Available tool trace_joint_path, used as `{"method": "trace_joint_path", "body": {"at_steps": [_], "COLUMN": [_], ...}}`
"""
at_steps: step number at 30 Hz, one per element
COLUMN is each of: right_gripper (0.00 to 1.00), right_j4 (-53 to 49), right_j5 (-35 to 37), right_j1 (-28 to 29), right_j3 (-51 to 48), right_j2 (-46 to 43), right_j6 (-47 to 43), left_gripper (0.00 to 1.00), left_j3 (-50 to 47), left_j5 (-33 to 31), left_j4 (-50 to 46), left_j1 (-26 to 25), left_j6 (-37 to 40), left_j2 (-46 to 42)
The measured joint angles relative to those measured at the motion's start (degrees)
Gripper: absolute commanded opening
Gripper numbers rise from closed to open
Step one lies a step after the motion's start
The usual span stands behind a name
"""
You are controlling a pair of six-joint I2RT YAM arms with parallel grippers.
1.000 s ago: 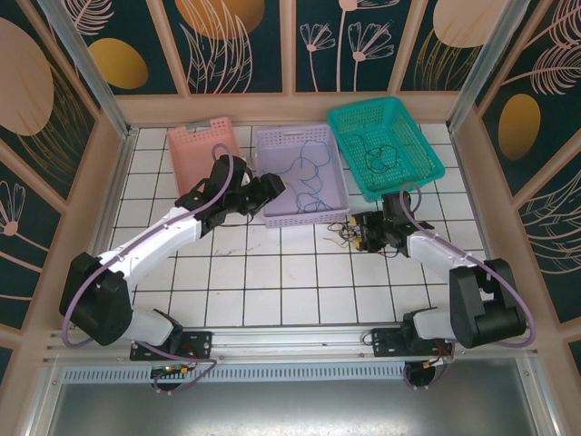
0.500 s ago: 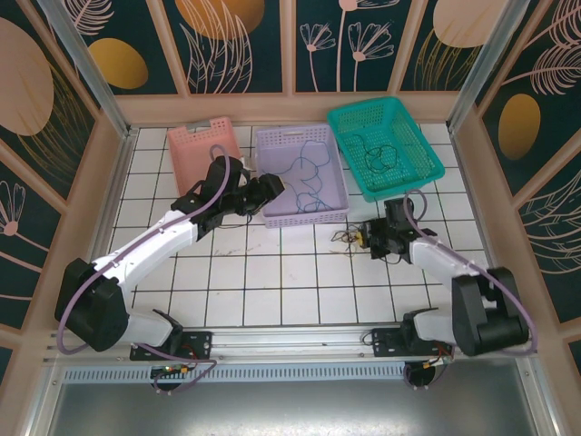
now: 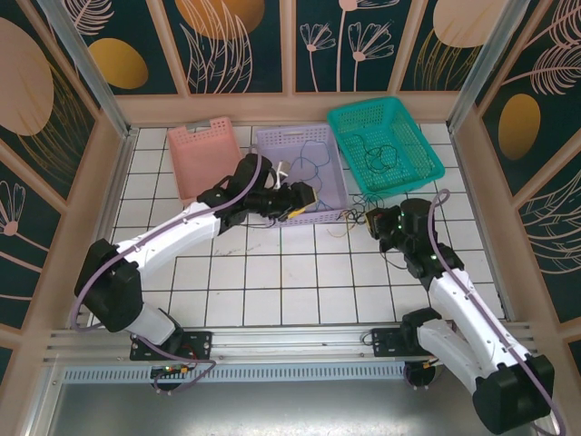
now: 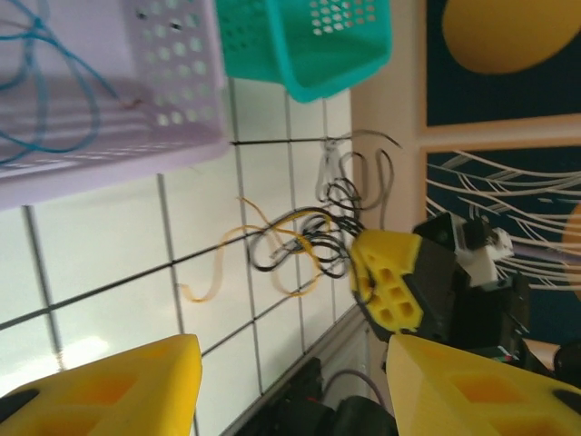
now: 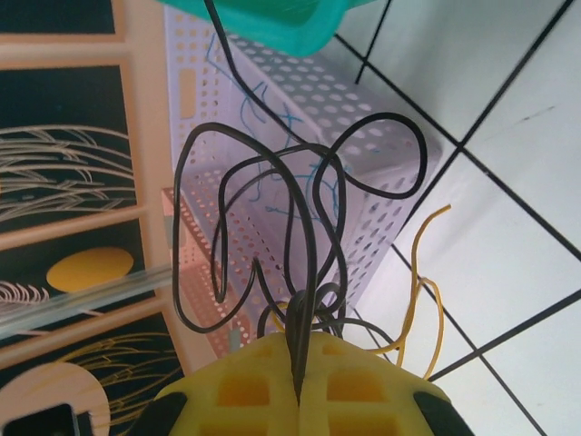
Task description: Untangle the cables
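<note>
My left gripper (image 3: 304, 202) hung over the lavender basket's (image 3: 300, 132) front edge, jaws wide apart and empty, likely ready to take a strand. The cables (image 3: 349, 225) hung clumped above the worktop (image 3: 272, 272), just before the gap between it and the teal basket (image 3: 368, 109). My right gripper (image 3: 374, 221) pinched a black strand (image 5: 296, 354) tight, holding its loops up, I judged, to loosen the clump.
</note>
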Motion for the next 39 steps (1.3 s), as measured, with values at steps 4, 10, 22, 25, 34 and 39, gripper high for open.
{"method": "trace_joint_path", "body": {"at_steps": [4, 10, 22, 25, 34, 39], "right_gripper": [0.00, 0.00, 0.00, 0.00, 0.00, 0.00], "right_j4": [1.7, 4.3, -2.1, -4.4, -8.7, -9.6], "right_j5": [2.2, 2.8, 3.7, 4.0, 3.9, 3.8], "right_j1": [3.6, 5.3, 5.7, 6.0, 6.8, 6.8], "right_j3": [2.6, 7.1, 16.2, 17.0, 21.1, 22.3], "right_j2": [1.8, 5.2, 14.0, 15.0, 16.8, 16.9], "right_j6": [-1.9, -4.0, 2.6, 6.1, 12.1, 14.0], "left_gripper": [0.49, 0.48, 0.52, 0.54, 0.53, 0.53], "left_j3": [4.1, 4.6, 6.5, 6.9, 9.2, 9.2], "left_j5": [1.4, 1.3, -7.2, -10.1, -16.2, -18.3], "left_j4": [-1.0, -2.5, -8.8, -9.0, -8.9, -9.4], "left_j1": [-0.8, -0.9, -6.7, -8.6, -8.9, -8.9], "left_j6": [0.3, 0.0, 7.2, 8.0, 10.4, 12.1], "left_j2": [1.2, 1.3, 1.2, 1.3, 5.0, 6.4]}}
